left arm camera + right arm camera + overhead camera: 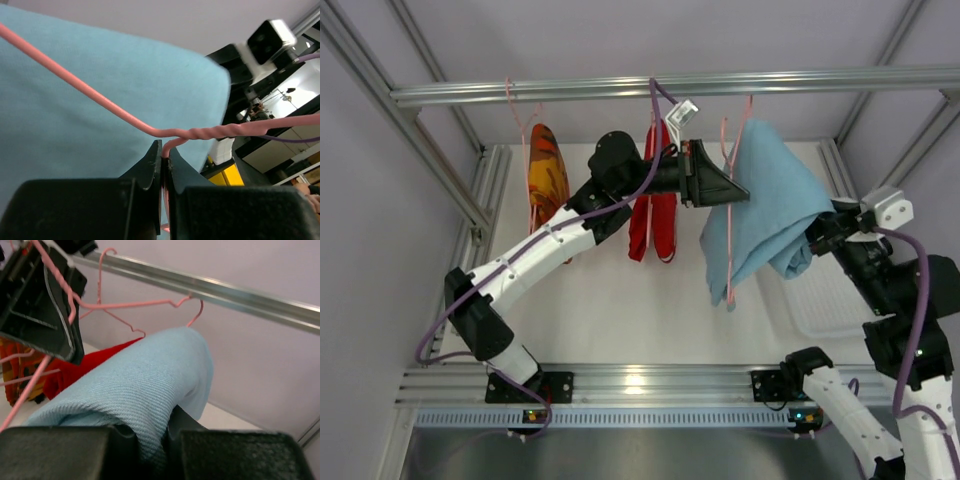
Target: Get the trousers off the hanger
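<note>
The left gripper (164, 156) is clamped on the wire of the pink hanger (210, 133), just below its twisted neck. The right gripper (150, 437) is closed on a fold of the light blue trousers (140, 380). These drape over that hanger at the right, under the rail (670, 87). The red trousers (652, 225) hang in the middle and the orange patterned trousers (547, 175) at the left, all above the surface (620, 320).

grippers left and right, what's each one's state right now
Left gripper: closed on the pink hanger.
Right gripper: closed on the light blue trousers.
</note>
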`<action>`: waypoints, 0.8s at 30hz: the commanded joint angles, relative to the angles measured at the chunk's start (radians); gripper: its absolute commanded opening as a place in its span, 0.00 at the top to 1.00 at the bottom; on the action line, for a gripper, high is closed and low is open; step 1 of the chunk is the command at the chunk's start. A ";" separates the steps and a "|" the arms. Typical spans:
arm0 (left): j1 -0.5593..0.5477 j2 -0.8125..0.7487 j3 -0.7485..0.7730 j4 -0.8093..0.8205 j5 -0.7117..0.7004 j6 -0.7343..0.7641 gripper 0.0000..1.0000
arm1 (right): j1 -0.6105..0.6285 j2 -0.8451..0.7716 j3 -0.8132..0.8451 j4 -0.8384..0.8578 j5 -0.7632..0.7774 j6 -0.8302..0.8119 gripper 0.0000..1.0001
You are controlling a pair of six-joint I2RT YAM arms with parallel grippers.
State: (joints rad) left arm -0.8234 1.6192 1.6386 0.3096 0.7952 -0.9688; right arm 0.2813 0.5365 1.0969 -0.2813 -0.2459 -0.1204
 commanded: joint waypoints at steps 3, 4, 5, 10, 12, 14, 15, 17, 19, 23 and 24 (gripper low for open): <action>0.003 -0.058 -0.060 0.017 -0.001 0.102 1.00 | 0.010 -0.009 0.202 0.128 0.086 -0.008 1.00; 0.003 -0.061 -0.066 0.007 -0.007 0.107 1.00 | 0.010 -0.006 0.219 0.131 0.102 -0.015 1.00; 0.003 -0.062 -0.075 0.006 -0.008 0.108 1.00 | 0.010 -0.003 0.247 0.136 0.121 -0.024 1.00; 0.003 -0.068 -0.112 -0.018 -0.024 0.122 1.00 | 0.010 -0.001 0.297 0.172 0.172 -0.084 1.00; 0.003 -0.068 -0.120 -0.033 -0.033 0.122 1.00 | 0.010 0.003 0.330 0.188 0.195 -0.108 1.00; 0.003 -0.070 -0.131 -0.049 -0.040 0.125 1.00 | 0.010 0.006 0.359 0.203 0.214 -0.125 1.00; 0.003 -0.070 -0.135 -0.053 -0.045 0.125 1.00 | 0.009 0.010 0.371 0.215 0.215 -0.139 1.00; 0.003 -0.068 -0.149 -0.059 -0.056 0.124 1.00 | 0.007 0.019 0.417 0.218 0.217 -0.150 1.00; 0.003 -0.070 -0.164 -0.063 -0.070 0.110 1.00 | 0.006 0.033 0.454 0.220 0.215 -0.165 1.00; 0.003 -0.071 -0.195 -0.070 -0.080 0.105 1.00 | 0.001 0.054 0.544 0.215 0.232 -0.240 1.00; 0.003 -0.071 -0.200 -0.067 -0.083 0.102 1.00 | 0.001 0.054 0.552 0.212 0.237 -0.263 1.00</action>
State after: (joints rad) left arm -0.8249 1.5902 1.4498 0.2207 0.7330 -0.8799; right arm 0.2813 0.5873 1.5654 -0.3046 -0.0551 -0.2905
